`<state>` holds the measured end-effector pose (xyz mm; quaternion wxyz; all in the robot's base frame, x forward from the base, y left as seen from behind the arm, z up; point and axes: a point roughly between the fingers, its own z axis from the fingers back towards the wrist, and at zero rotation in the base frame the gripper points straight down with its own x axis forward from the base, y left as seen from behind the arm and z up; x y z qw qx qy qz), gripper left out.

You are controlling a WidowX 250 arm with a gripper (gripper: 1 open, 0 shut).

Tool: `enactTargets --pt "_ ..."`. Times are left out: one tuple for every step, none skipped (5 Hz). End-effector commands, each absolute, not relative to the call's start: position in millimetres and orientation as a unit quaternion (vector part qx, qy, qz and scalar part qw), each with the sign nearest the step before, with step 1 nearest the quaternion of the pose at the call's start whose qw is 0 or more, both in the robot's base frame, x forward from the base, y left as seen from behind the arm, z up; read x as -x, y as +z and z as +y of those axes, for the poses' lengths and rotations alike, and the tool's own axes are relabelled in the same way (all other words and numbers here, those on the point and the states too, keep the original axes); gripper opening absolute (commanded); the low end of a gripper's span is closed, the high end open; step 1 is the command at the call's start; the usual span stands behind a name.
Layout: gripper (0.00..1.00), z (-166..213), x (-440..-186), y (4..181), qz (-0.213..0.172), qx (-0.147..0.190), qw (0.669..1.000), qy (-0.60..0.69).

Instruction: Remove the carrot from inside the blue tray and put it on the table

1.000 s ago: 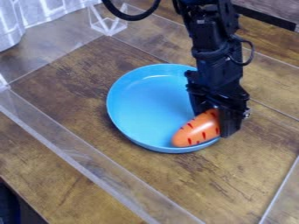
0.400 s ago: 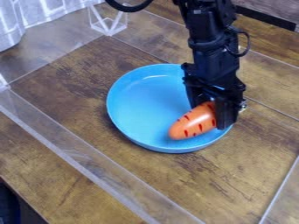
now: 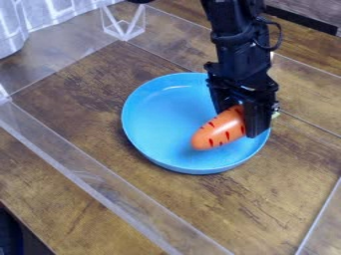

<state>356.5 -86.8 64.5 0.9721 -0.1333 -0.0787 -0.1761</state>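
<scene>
The orange carrot with dark grooves hangs tilted just above the right part of the blue tray, its blunt end pointing lower left. My black gripper comes down from above and is shut on the carrot's top end, which its fingers hide. The round blue tray rests on the dark wood table.
A clear acrylic wall runs along the table's left and front sides. A clear stand sits at the back. Bare wood lies to the right of the tray and in front of it.
The gripper has lifted slightly with the carrot, which has come up off the tray's floor and shifted a little up and to the left.
</scene>
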Motion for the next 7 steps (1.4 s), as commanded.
enactTargets --pt "0.0 -83.7 -365.7 104.9 -0.139 0.136 0.965 -0.178" --pt "0.0 -84.2 -364.3 106.0 -0.141 0.14 0.964 -0.176" --pt "0.0 -83.9 -362.4 105.8 -0.14 0.146 0.964 -0.173" --pt "0.0 -83.1 -360.6 105.9 -0.139 0.152 0.964 -0.17" --pt "0.0 -83.9 -358.3 104.5 -0.138 0.156 0.964 -0.168" --pt "0.0 -84.1 -357.6 103.2 -0.135 0.159 0.964 -0.165" --pt "0.0 -84.0 -357.2 102.7 -0.133 0.163 0.964 -0.162"
